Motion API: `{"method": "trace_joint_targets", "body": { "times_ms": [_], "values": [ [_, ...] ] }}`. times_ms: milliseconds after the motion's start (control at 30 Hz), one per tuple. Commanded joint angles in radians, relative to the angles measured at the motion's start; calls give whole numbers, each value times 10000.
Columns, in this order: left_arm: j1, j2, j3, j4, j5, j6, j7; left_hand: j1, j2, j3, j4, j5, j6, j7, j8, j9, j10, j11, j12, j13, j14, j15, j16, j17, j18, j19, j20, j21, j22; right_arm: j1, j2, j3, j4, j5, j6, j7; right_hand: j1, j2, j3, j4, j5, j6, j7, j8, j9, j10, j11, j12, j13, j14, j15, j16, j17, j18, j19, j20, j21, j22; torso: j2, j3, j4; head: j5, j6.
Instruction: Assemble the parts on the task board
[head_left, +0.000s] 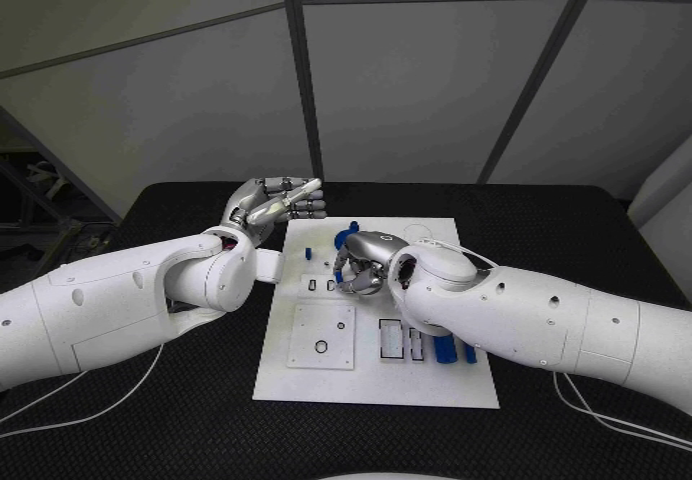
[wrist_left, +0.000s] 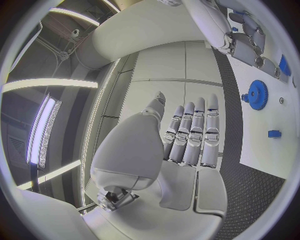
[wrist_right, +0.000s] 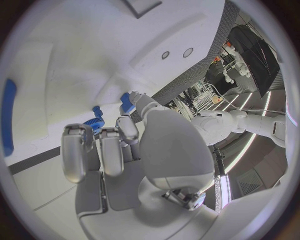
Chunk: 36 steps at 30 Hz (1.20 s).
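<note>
The white task board (head_left: 375, 385) lies in the middle of the black table. My left hand (head_left: 274, 205) is raised over the board's far left corner, fingers straight and side by side, holding nothing. My right hand (head_left: 368, 262) hangs low over the board's upper middle with its fingers curled down (wrist_right: 103, 147). A blue gear (head_left: 351, 238) (wrist_left: 257, 93) (wrist_right: 94, 125) lies on the board just beyond those fingers. A small blue part (wrist_right: 127, 103) sits by the thumb tip; whether it is pinched is unclear. Another small blue part (head_left: 310, 253) (wrist_left: 274, 133) lies near the board's left edge.
Two blue pegs (head_left: 456, 349) stand by my right forearm at the board's right side. A square inset plate (head_left: 323, 336) and narrow slots (head_left: 391, 338) occupy the board's near half. A long blue piece (wrist_right: 9, 115) lies on the board. Black table (head_left: 577, 215) surrounds it.
</note>
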Motion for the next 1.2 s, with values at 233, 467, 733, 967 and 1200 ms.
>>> {"method": "trace_joint_targets", "body": {
  "times_ms": [233,467,733,967,1200],
  "values": [
    [16,9,9,5,-67,123,35,33,116,-2,-71,39,59,3,-50,-3,72,30,-57,4,39,35,-45,24,-96,37,36,-64,-23,-46,27,-29,-78,-64,322,23,-106,1,50,37,55,22,5,-22,-8,-76,16,-61,-18,771,-23,-4,1463,-12,92,-48,38,1449,-5,0,-8,15,-18],
    [16,16,9,-1,-67,125,35,33,116,-2,-71,39,59,3,-50,-3,72,30,-57,4,39,35,-45,24,-96,37,36,-64,-23,-62,38,-32,-88,-49,535,27,-164,-64,47,43,2,-31,27,-47,-21,-115,36,-96,-51,767,-5,-13,1449,-7,74,-34,26,1428,-4,2,-9,10,-40],
    [16,18,9,-11,-67,123,29,28,119,-2,-74,39,61,3,-55,-4,74,30,-62,4,41,35,-49,26,-96,38,36,-65,-25,-69,31,-36,-94,-46,695,-21,-183,-103,47,35,-44,-53,34,-56,-26,-137,45,-115,-68,766,3,-17,1443,-3,63,-26,18,1416,-6,0,-11,0,-54],
    [16,24,9,-18,-67,121,27,28,119,-2,-74,39,61,3,-55,-4,74,30,-62,4,41,35,-49,26,-96,38,36,-65,-25,-70,22,-39,-87,-53,851,-71,-215,-171,39,24,-110,-87,49,-71,-35,-168,58,-139,-90,766,15,-18,1445,1,49,-15,8,1400,-6,5,-5,-1,-86],
    [16,28,9,-24,-67,121,25,28,119,-2,-74,39,61,3,-55,-4,74,30,-62,4,41,35,-49,26,-96,38,36,-65,-25,-71,9,-41,-80,-109,906,-121,-237,-223,36,15,-139,-133,66,-93,-46,-205,72,-170,-120,765,26,-20,1444,6,33,-5,-4,1381,-3,2,-7,8,-87]
  ]
}}
